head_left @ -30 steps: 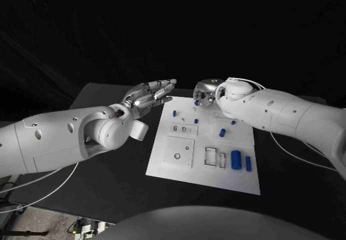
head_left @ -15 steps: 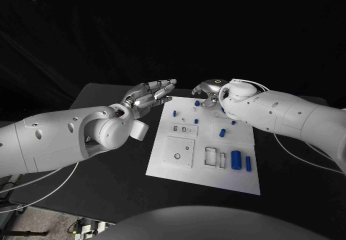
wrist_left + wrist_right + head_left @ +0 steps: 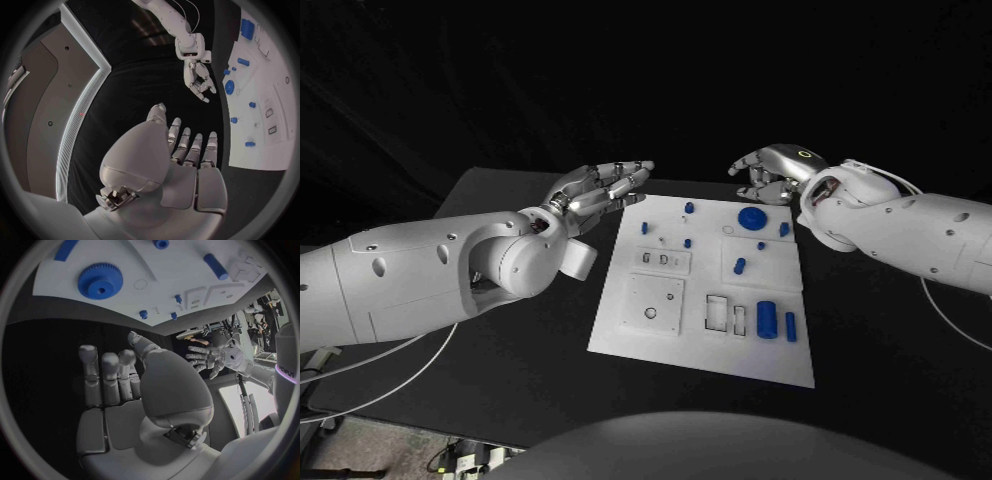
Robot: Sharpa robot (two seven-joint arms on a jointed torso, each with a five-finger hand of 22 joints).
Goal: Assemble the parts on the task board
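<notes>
Checking the far end of the task board [image 3: 625, 335], you find the blue gear [image 3: 753, 217] lying flat, just inboard of your right hand [image 3: 769, 170] — the nearer one, fingers loosely apart, holding nothing. Your left hand [image 3: 596, 190] hovers off the board's opposite edge, fingers spread, empty.

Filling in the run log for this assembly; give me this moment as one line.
left robot hand: open, beside task board | right robot hand: open, beyond board's far edge | blue gear: on board, free
</notes>
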